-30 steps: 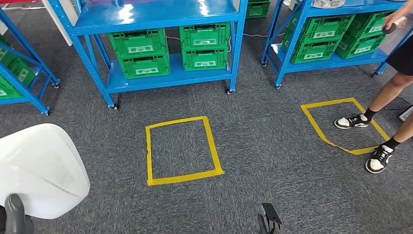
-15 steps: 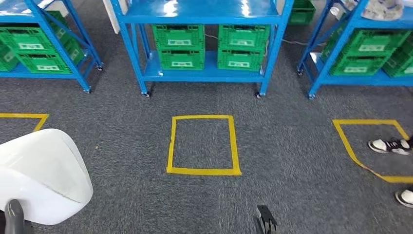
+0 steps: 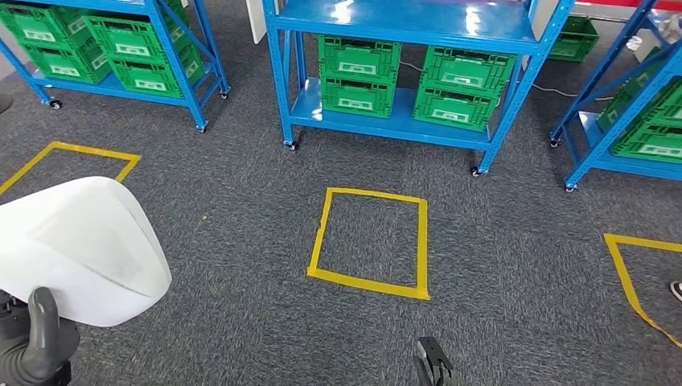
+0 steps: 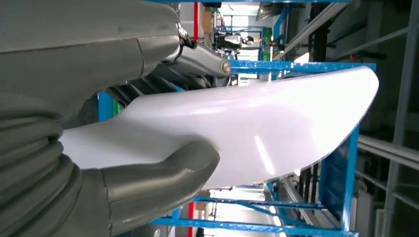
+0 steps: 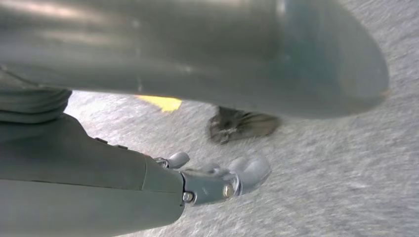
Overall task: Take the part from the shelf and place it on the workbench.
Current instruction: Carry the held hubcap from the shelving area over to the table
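Camera has swung so the shelves slid right; my left robot hand [image 4: 123,163] grips the white part [image 3: 80,249] low at my left, right robot hand [image 5: 217,180] hangs empty, fingers curled, table unseen.

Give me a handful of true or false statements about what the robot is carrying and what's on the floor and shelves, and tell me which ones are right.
1. The left hand holds a white part. True.
2. The crates on the blue shelf are red. False: they are green.
3. A square of yellow tape is marked on the carpet in front of the middle shelf. True.
4. The right hand holds a green crate. False: it holds nothing over the grey carpet.
5. The white part lies on the floor inside the taped square. False: it is held up at the robot's left side.
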Controlling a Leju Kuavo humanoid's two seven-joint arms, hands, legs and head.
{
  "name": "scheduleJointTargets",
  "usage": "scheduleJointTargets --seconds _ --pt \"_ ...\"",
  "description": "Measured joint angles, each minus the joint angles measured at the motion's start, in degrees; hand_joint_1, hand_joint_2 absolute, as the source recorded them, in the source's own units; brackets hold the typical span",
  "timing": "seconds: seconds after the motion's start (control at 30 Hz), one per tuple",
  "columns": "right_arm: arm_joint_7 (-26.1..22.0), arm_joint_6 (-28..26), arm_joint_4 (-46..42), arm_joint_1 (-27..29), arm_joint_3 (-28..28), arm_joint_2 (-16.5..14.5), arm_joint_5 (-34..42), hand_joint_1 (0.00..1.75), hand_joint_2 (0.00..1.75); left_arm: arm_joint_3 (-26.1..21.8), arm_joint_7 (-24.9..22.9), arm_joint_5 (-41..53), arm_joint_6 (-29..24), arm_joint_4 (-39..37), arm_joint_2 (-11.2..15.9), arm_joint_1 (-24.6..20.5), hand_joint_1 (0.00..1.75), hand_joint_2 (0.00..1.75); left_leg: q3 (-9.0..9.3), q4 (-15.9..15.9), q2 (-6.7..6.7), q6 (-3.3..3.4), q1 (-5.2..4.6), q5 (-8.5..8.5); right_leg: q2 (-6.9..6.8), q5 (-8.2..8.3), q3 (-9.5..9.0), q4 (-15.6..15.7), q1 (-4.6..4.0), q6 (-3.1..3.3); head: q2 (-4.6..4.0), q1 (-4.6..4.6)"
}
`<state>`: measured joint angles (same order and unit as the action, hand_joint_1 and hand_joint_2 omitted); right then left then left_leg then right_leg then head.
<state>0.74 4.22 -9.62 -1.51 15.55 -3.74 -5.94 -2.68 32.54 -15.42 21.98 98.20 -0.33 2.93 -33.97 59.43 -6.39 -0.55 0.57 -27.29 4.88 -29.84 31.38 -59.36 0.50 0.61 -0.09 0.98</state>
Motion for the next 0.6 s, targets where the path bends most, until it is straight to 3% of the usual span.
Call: scheduleJointTargets --seconds 0.07,0.13,0.2,0.27,0.3,0.33,0.4,0.47,0.5,0.57,0.6 --pt "1.2 -0.11 -0.01 0.05 -0.31 0.43 -0.14 0.0 0.0 -0.04 -0.1 -2.27 -0.72 -0.12 0.25 0.45 1.75 1.75 -0.47 -0.19 -0.87 -0.76 0.09 0.37 -1.38 0.34 -0.06 0.56 0.04 0.35 0.0 0.0" --pt "2.13 -0.24 -0.02 0.03 -0.31 0.75 -0.01 0.0 0.0 -0.07 0.38 -3.76 -0.85 -0.38 0.6 0.8 1.75 1.75 -1.47 1.42 1.32 -1.31 -0.1 -0.69 -2.92 0.72 -0.36 1.27 0.31 1.01 0.0 -0.22" --pt "3.33 -0.79 -0.01 0.23 -0.3 1.02 0.29 0.0 0.0 -0.05 1.12 -4.17 -0.74 -0.73 0.82 1.0 1.75 1.75 -4.27 7.46 4.66 -1.85 -0.1 -4.09 -4.64 0.79 -0.51 1.58 0.31 1.48 0.0 -0.45" --pt "4.44 -1.56 0.0 0.59 -0.29 1.13 0.76 0.0 0.0 -0.04 1.52 -4.11 -0.69 -1.2 0.87 1.26 1.75 1.75 -7.28 14.03 5.75 -2.38 0.15 -6.75 -6.48 0.7 -0.49 1.56 0.23 1.63 0.0 -0.48" --pt "4.79 -1.83 0.0 0.71 -0.29 1.14 0.97 0.0 0.0 -0.03 1.66 -4.08 -0.69 -1.43 0.87 1.41 1.75 1.75 -7.58 14.94 5.97 -2.54 0.25 -6.6 -7.35 0.65 -0.49 1.54 0.22 1.59 0.0 -0.49" --pt "4.92 -2.0 0.0 0.76 -0.29 1.14 1.11 0.0 0.0 -0.03 1.79 -4.11 -0.69 -1.61 0.87 1.58 1.75 1.75 -6.68 13.51 6.23 -2.62 0.34 -5.41 -8.12 0.59 -0.53 1.5 0.23 1.51 0.0 -0.49" --pt "4.57 -2.06 0.0 0.81 -0.29 1.11 1.36 0.0 0.0 -0.03 2.04 -4.48 -0.61 -1.83 0.85 2.03 1.75 1.75 -2.48 5.94 8.3 -2.51 0.29 -2.1 -9.49 0.31 -0.75 1.35 0.19 1.14 0.0 -0.51" --pt "3.79 -1.98 -0.01 0.87 -0.29 1.1 1.42 0.0 0.0 -0.04 2.17 -5.15 -0.38 -1.96 0.78 2.51 1.75 1.75 0.55 0.31 10.16 -1.72 -0.02 -0.54 -10.59 -0.1 -0.93 1.09 -0.12 0.53 0.0 -0.37" --pt "3.3 -1.9 -0.01 0.89 -0.29 1.1 1.39 0.0 0.0 -0.05 2.15 -5.46 -0.22 -2.02 0.73 2.74 1.75 1.75 0.84 -0.45 10.36 -1.29 -0.2 -0.59 -11.09 -0.21 -1.0 1.03 -0.3 0.24 0.0 -0.28" --pt "2.22 -1.6 -0.03 0.76 -0.29 1.1 1.09 0.0 0.0 -0.11 1.96 -5.94 0.05 -2.1 0.69 3.25 1.75 1.75 0.61 -0.54 8.95 -0.47 -0.28 -0.32 -12.04 -0.33 -1.16 1.04 -0.34 -0.31 0.0 -0.15" --pt "1.73 -1.37 -0.03 0.67 -0.29 1.12 0.86 0.0 0.0 -0.15 1.84 -6.11 0.14 -2.1 0.67 3.44 1.75 1.75 0.54 -0.68 8.32 -0.12 -0.22 -0.15 -11.49 -0.71 -1.09 0.67 -0.2 -0.64 0.0 -0.13"
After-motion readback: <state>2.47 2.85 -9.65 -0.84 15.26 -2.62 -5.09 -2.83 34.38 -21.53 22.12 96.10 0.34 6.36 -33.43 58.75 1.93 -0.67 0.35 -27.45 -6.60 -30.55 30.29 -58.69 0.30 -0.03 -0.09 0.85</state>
